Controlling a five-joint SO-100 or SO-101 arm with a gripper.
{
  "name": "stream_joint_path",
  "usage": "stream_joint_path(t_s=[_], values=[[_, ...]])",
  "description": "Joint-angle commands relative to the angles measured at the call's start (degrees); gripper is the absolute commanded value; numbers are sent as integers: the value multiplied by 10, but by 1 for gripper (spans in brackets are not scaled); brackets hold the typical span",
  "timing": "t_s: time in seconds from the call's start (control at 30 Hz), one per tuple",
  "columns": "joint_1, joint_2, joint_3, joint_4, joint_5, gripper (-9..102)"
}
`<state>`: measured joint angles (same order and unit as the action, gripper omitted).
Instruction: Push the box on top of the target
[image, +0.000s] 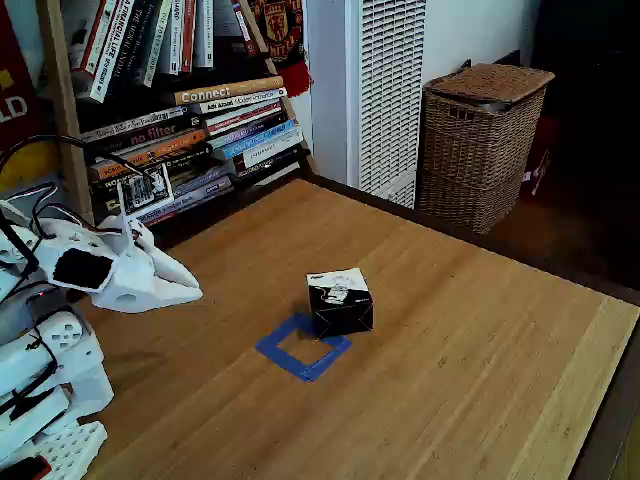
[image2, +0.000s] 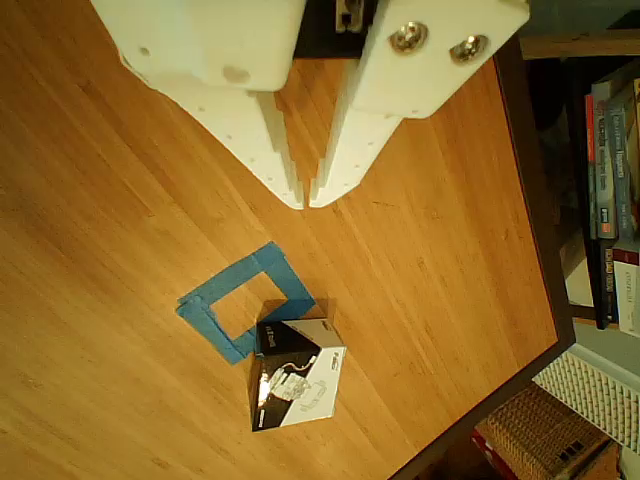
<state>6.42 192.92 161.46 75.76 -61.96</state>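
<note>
Warm daylight, soft shadows; fixed view slightly soft, dark far right corner.

Daylight is falling across the wooden worktop (image: 480, 330). A bookshelf (image: 190, 110) is standing behind it, beside a white heater (image: 385, 90) and a wicker basket (image: 480, 140).

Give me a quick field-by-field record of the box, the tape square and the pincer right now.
box: black cube with white printed top, overlapping one corner of the target, mostly outside it
target: blue tape square outline, wood showing inside
pincer: white, fingertips together, above bare table, apart from the box
table: light wood
background: wicker basket, bookshelf
</note>
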Motion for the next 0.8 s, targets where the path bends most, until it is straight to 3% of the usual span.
stream_joint_path(t_s=[0.0,0.63,0.77], values=[[1,6,-2,3,-1,5],[1,6,-2,3,-1,5],[1,6,-2,3,-3,0]])
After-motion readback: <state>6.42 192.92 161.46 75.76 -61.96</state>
